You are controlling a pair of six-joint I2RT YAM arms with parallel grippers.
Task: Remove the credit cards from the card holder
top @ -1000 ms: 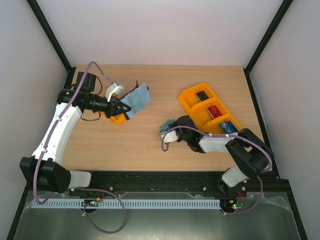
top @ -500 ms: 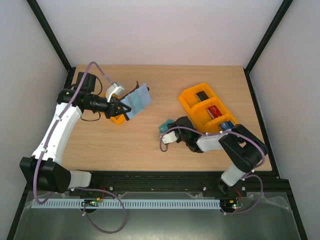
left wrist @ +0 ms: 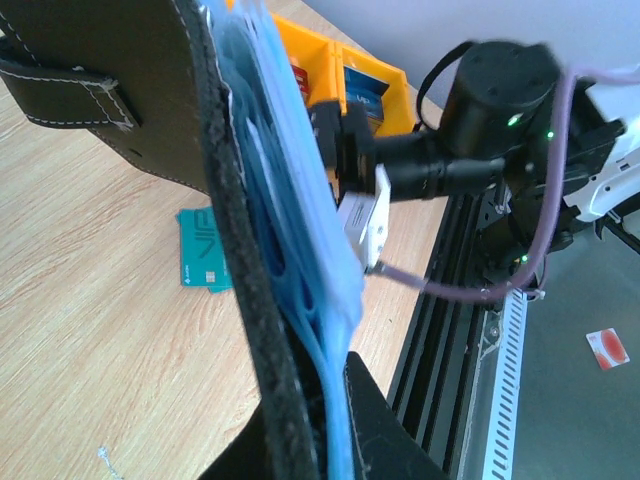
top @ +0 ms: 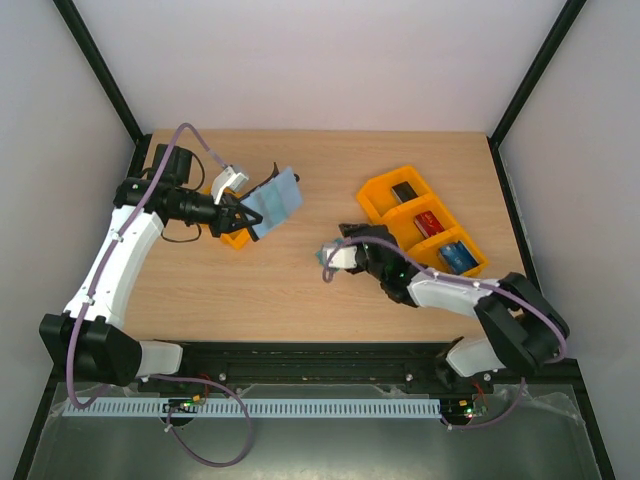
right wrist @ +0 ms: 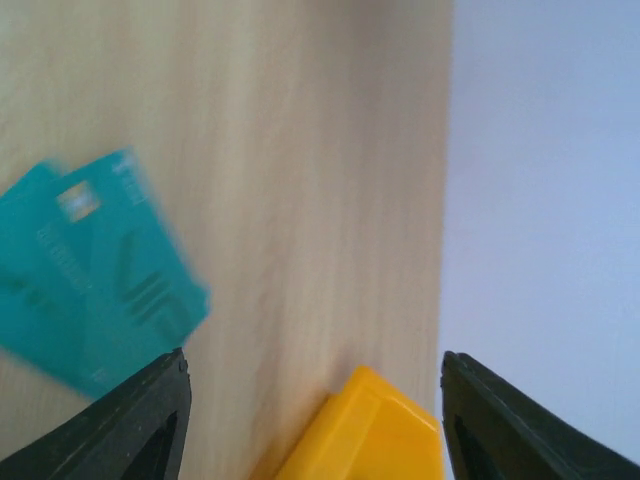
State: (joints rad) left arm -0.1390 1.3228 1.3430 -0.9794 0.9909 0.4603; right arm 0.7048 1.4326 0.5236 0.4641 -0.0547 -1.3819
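Left end effector [top: 247,218] gripping stitched card holder [top: 280,195], teal credit cards [right wrist: 95,285] lying on the table

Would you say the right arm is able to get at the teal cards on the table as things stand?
Probably yes: the open right hand hangs close by the credit cards, which lie flat on the table, nothing over them; pinching them may be awkward.

White arm shells [top: 115,255], black round joints [top: 97,345], looping lilac cables [top: 183,126], small green lights [left wrist: 515,120].
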